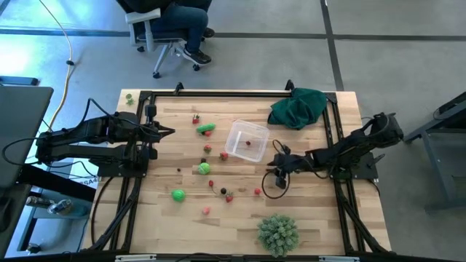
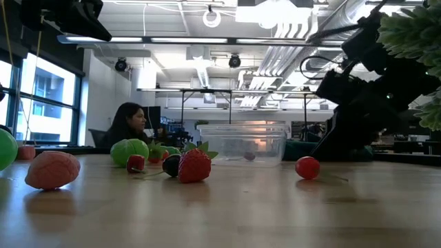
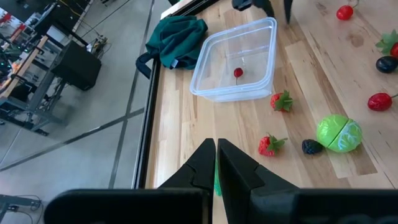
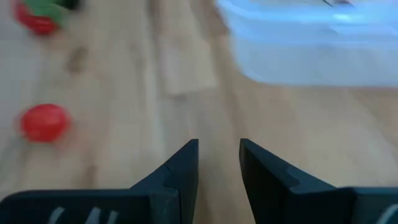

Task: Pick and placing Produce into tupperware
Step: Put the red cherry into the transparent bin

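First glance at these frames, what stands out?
The clear tupperware near the table's middle, holding one small red piece, with bright produce scattered on the wood to its left and in front. The right gripper hangs empty and open just right of it; a spiky green ball sits at the near edge.

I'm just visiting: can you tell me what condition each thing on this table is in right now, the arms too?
tupperware: lid off, upright, one small red piece inside.
produce: loose on the wood, outside the container.
green cloth: crumpled at the far edge.
left gripper: shut, empty.
right gripper: slightly open, empty, beside the container.
spiky ball: untouched.
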Robot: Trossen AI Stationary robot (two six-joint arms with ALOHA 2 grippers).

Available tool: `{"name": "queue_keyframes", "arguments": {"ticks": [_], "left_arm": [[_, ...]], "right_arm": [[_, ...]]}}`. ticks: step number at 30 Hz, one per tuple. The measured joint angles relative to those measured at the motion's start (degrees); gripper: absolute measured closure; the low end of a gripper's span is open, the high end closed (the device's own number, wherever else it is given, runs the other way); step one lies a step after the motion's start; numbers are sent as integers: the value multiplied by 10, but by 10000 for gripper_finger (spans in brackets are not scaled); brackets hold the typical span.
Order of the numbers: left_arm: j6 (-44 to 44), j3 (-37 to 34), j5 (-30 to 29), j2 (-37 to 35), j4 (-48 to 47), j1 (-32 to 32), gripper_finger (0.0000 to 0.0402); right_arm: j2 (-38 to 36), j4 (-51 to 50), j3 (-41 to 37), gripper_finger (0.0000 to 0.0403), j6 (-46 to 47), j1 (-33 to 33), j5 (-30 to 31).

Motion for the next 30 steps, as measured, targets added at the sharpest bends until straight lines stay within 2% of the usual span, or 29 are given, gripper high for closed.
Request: {"name": "queue_keyframes", "arguments": {"ticks": [8,16,23,30], "left_arm": [[0,0,0,0,0,0,392],[0,0,0,0,0,0,392],[0,0,0,0,0,0,392],[0,0,0,0,0,0,392]], "right_arm": [[0,26,2,297,-94,42,-37],[0,52,2,295,-168,41,-52],[0,59,32,266,-229,41,-92],[7,12,54,234,-260,41,-157]]}}
